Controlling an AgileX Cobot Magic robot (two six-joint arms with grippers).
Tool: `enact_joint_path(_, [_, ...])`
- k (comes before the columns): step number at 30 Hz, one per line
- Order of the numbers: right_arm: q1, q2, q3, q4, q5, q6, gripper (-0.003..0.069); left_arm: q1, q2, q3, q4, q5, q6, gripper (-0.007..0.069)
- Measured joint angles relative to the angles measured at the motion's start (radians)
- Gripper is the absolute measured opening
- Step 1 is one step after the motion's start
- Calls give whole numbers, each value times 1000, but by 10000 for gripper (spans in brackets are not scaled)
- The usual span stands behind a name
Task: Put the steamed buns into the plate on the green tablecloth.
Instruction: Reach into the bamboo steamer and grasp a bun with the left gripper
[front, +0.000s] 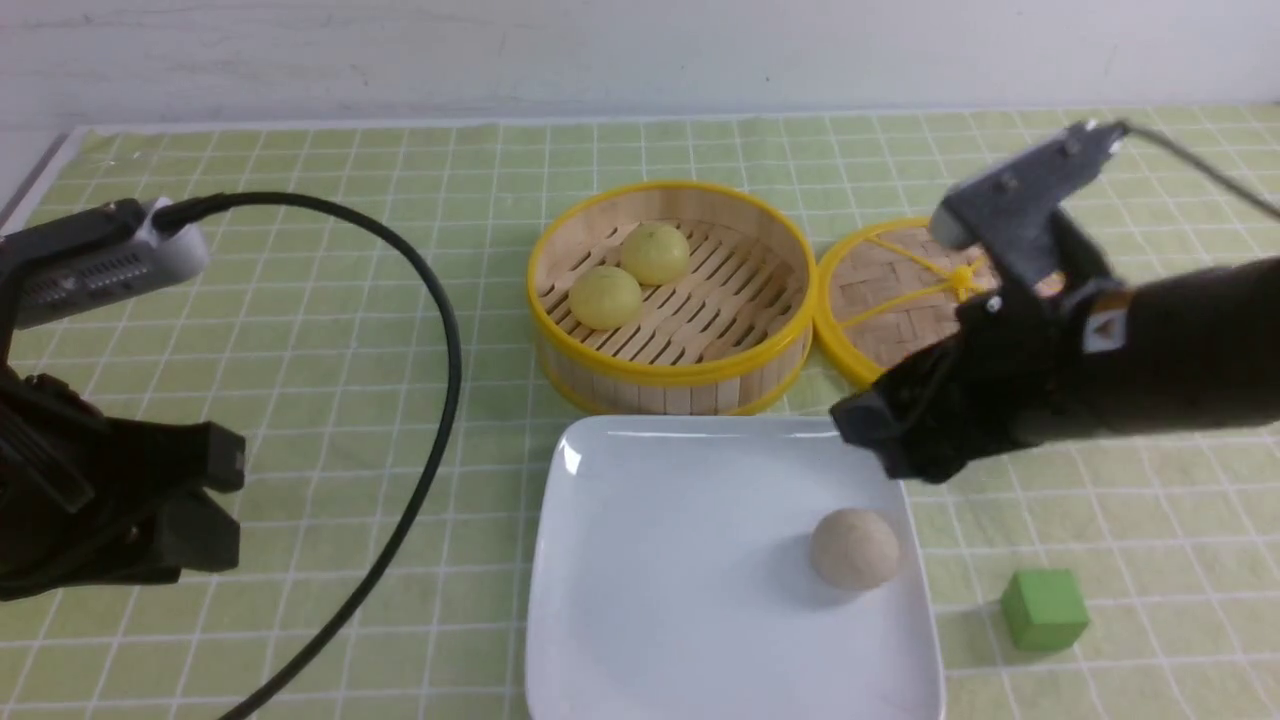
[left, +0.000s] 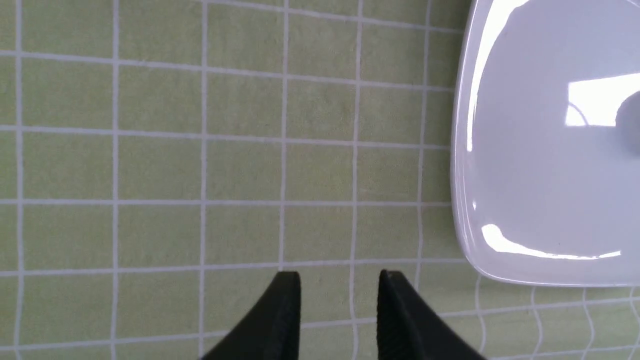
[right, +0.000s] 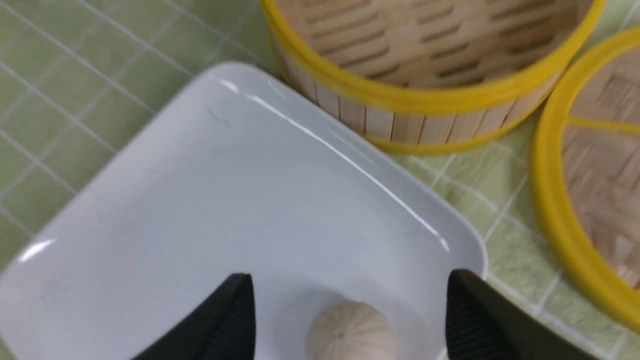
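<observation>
While your right gripper (right: 350, 277) hangs spread wide above the large glossy white square plate (front: 740, 425), the greyish-beige round bun (front: 853, 548) sits free near the plate's right edge. Two pale yellow round buns (front: 605, 297) (front: 655, 253) lie in the round yellow-rimmed bamboo steamer (front: 670, 375) just behind the plate. Your left gripper (left: 340, 275), narrowly parted and empty, hovers over bare green gridded tablecloth (front: 330, 330) left of the plate.

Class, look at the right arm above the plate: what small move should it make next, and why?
Probably raise the right gripper and head for the steamer: its jaws stand open, clear of the beige bun on the plate, while two yellow buns wait there.
</observation>
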Motion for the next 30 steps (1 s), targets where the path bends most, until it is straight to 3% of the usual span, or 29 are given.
enact_joint_path(2, [0, -65, -26, -25, 74, 13, 470, 0, 0, 0, 1, 0, 0, 250])
enact_joint_path(6, [0, -222, -91, -105, 343, 81, 363, 0, 0, 0, 1, -1, 1, 247])
enact_joint_path(9, [0, -355, -102, -185, 572, 134, 224, 0, 0, 0, 2, -20, 4, 225])
enact_joint_path(12, [0, -446, -99, -231, 735, 181, 94, 0, 2, 0, 10, -50, 36, 171])
enact_joint_path(15, [0, -566, -61, -256, 772, 234, -8, 0, 32, 0, 27, -52, 75, 53])
enact_joint_path(18, [0, -659, 7, -258, 777, 245, -15, 0, 82, -5, 22, -53, 77, 6])
enact_joint_path(22, [0, -775, 136, -261, 754, 246, -15, 0, 175, -63, -55, -52, 102, 2])
enact_joint_path(27, [0, -877, 296, -261, 637, 246, -13, -6, 300, -193, -174, -45, 170, 2])
enact_joint_path(30, [0, -886, 384, -261, 553, 246, -11, -65, 386, -301, -187, -45, 174, 2])
